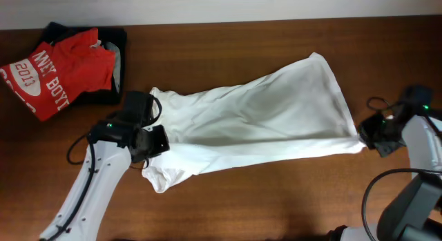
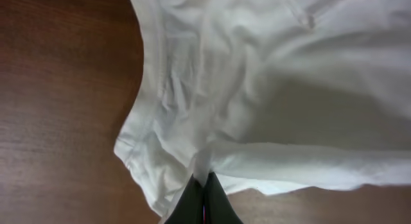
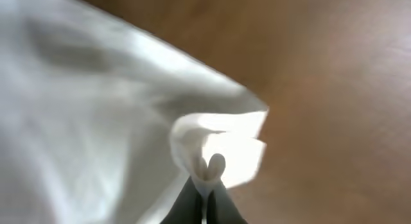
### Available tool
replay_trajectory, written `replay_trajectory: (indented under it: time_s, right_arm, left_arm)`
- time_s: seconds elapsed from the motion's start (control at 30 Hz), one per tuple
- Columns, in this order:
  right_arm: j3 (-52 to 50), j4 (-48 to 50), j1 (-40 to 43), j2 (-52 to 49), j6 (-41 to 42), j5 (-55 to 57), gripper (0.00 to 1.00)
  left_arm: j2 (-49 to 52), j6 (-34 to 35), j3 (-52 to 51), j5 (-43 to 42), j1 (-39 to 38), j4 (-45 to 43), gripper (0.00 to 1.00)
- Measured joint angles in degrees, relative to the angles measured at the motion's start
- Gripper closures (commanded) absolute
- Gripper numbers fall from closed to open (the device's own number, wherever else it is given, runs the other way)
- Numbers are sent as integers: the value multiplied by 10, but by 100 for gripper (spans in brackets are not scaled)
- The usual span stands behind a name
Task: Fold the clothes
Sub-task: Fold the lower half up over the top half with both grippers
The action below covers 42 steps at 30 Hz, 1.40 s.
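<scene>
Wood tabletop (image 1: 276, 199) beyond taut T-shirt (image 1: 255, 117) edges

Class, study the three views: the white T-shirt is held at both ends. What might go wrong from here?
1. The left fingers and right fingers each pinch just the edge of the white T-shirt; pulling tighter may slip it free.
2. Cloth is bunched near the left fingers, so a fold may trap creases.
3. The red shirt lies near the left arm and might get snagged.
</scene>
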<state>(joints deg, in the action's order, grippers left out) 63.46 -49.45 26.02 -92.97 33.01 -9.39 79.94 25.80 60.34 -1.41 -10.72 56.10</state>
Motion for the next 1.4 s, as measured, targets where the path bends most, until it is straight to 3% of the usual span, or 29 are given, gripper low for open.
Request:
replay_trajectory:
  time_s: [0.17, 0.3, 0.63, 0.67, 0.7, 0.73, 0.77, 0.8, 0.87, 0.93, 1.07, 1.1, 1.13, 1.2, 1.23, 1.3, 1.33, 1.4]
  right_arm:
    - [1, 87, -68, 0, 0, -8, 96]
    - [1, 145, -71, 0, 0, 1, 96]
    - [1, 215, -76, -28, 1, 5, 96]
    - [1, 222, -80, -36, 1, 5, 92]
    - [1, 229, -87, -43, 0, 7, 62]
    - [1, 237, -96, -50, 2, 9, 13]
    - [1, 243, -105, -55, 3, 10, 1]
    - [1, 244, -111, -57, 3, 12, 1]
    - [3, 239, -118, -58, -4, 14, 1]
    - [28, 185, -118, -59, -20, 28, 1]
    - [153, 20, -107, -66, -58, 50, 1]
    - [185, -16, -105, -65, -70, 53, 1]
    - [200, -40, -104, -64, -78, 54, 1]
    - [205, -68, -104, -64, -89, 55, 30]
    - [205, -77, -104, -66, -89, 54, 50]
    - [205, -84, -105, -71, -97, 43, 76]
    - [205, -89, -106, -88, -98, 35, 84]
    - [205, -94, -111, -114, -98, 29, 86]
  left_arm:
    - [21, 0, 0, 22, 0, -38, 100]
    - [38, 11, 0, 82, 15, -83, 100]
    - [124, 11, 2, 92, 31, -128, 100]
    - [125, 11, 2, 92, 31, -131, 100]
    - [125, 11, 2, 93, 31, -134, 95]
    - [125, 11, 2, 94, 31, -135, 66]
    - [125, 13, 2, 94, 31, -135, 43]
    - [125, 12, 2, 95, 31, -135, 28]
    - [125, 11, 2, 94, 31, -135, 14]
    - [125, 8, 8, 94, 31, -116, 13]
    - [128, 5, 101, 91, 31, 2, 13]
    - [128, 4, 125, 84, 31, 26, 17]
    - [128, 3, 138, 73, 31, 45, 29]
    - [128, 0, 140, 37, 28, 78, 59]
    - [128, -3, 135, 17, 24, 86, 71]
    - [128, -7, 120, -11, 6, 88, 96]
    - [128, -11, 103, -22, -9, 79, 99]
    - [129, -12, 62, -44, -35, 54, 99]
